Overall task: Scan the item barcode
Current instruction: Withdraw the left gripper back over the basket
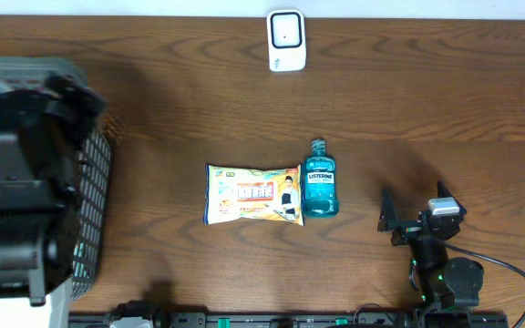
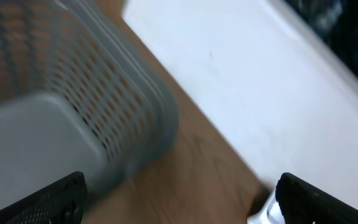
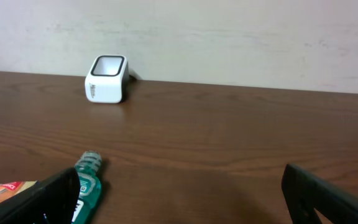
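While the scanner (image 1: 286, 40) is standing at the far edge of the table (image 1: 445, 100) with its window tilted upward, the two items are lying mid-table within reach of both arms. The packet (image 1: 253, 193) is lying flat, label up, and the bottle (image 1: 320, 179) is resting on its side, touching the packet's right end. They are probably staged there so either can be lifted and turned toward the window. The left arm is hanging over the basket (image 1: 94, 182) at the left edge, left gripper (image 2: 182, 198) spreading wide and holding nothing. The right arm is sitting folded low near the front edge, right gripper (image 3: 182, 196) likewise gaping and empty, pointing toward the bottle and scanner.
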Tool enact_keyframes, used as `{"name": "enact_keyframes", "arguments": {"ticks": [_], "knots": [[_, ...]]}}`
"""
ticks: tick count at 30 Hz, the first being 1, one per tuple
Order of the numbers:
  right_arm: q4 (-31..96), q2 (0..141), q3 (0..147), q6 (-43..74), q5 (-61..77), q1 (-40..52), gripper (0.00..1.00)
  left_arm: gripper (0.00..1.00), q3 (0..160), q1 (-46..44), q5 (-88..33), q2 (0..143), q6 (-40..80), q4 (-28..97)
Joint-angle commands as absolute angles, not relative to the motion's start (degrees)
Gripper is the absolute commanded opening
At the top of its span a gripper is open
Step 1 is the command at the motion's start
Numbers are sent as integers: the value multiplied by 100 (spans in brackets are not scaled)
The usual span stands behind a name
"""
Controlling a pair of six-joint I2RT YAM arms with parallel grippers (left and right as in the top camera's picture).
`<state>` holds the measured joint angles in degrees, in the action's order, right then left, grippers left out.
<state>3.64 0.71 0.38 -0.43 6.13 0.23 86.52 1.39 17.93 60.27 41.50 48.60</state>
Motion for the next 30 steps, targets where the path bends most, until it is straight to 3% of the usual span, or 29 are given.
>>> {"name": "enact_keyframes", "arguments": {"ticks": [1,15,30], "knots": [[388,49,32,36,589,36,99,98,9063,552,1890,6018,4036,4882],[388,49,32,36,589,38,99,98,9400,1903,1898,6042,4567,4976],[388,49,32,36,589,36,99,98,9400,2936,1796,7227,5946,6364]]}}
